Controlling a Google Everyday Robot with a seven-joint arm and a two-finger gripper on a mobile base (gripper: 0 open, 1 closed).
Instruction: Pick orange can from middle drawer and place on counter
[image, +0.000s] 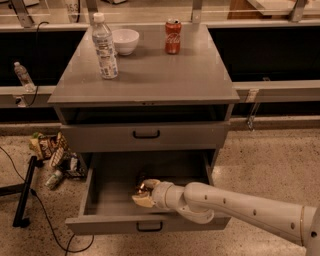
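The middle drawer (100, 224) is pulled open below the closed top drawer (145, 136). My gripper (142, 193) is inside it, left of centre and low over the drawer floor, with the white arm reaching in from the right. A small patch of the orange can (141, 187) shows right at the gripper's tip. Most of the can is hidden by the gripper. The counter (150, 75) is the cabinet's flat grey top.
On the counter stand a water bottle (105, 47), a white bowl (125, 41) and a red cola can (173, 36), all toward the back. Crumpled packets and a bottle (52, 155) lie on the floor at left, beside a black stand (25, 192).
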